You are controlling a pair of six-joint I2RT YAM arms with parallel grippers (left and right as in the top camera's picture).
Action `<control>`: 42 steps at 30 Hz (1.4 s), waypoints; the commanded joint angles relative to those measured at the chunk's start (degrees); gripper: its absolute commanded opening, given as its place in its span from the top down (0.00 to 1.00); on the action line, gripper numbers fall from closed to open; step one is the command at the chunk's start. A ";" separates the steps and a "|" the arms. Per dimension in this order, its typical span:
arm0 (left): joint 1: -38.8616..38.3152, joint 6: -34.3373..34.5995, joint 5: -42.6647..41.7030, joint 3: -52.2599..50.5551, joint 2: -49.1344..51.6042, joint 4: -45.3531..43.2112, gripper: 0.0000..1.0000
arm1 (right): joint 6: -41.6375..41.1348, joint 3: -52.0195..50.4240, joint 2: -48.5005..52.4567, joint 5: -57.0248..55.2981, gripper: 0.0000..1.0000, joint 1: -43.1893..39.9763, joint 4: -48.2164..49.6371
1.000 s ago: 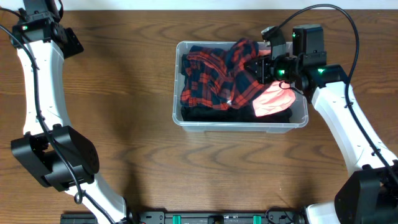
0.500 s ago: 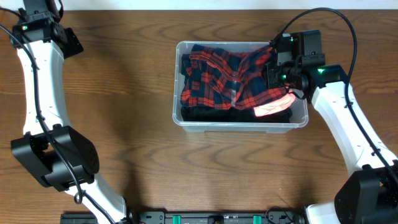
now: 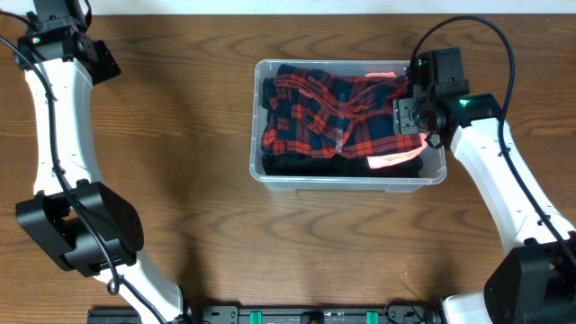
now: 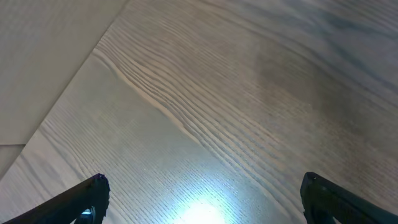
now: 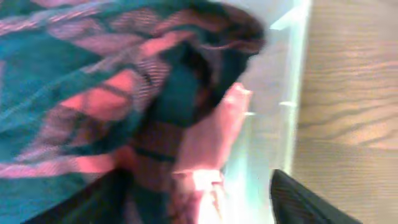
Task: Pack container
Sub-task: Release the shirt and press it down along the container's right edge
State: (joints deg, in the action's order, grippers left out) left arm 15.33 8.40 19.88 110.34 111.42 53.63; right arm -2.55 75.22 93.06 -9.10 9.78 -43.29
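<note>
1. The container is a clear, colourless rectangular bin with rounded corners. It sits on the wooden table, right of centre, toward the far side.
2. Red-and-navy plaid cloth fills it.
3. The right gripper hangs over its right end, fingers apart.
4. The left gripper is spread wide at far left.

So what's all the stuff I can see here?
container: one, clear, middle-right of the table
checked shirt: one, red and dark blue, inside the container
pink cloth: one, at the container's right end; may be part of the shirt
black cloth: one, under the shirt
table: one, brown wood
left arm, right arm: two, white and black, one each side
left pincer: black, open, over bare table
right pincer: black, open, over the pink cloth
</note>
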 commanded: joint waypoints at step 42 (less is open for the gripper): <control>0.13 0.07 0.74 0.02 0.28 0.15 0.02 | 2.38 5.55 18.75 8.55 0.99 3.06 5.44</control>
State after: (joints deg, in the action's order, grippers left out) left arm 15.33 8.40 19.88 110.34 111.42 53.63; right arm -0.16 81.58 109.21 -2.96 12.56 -34.63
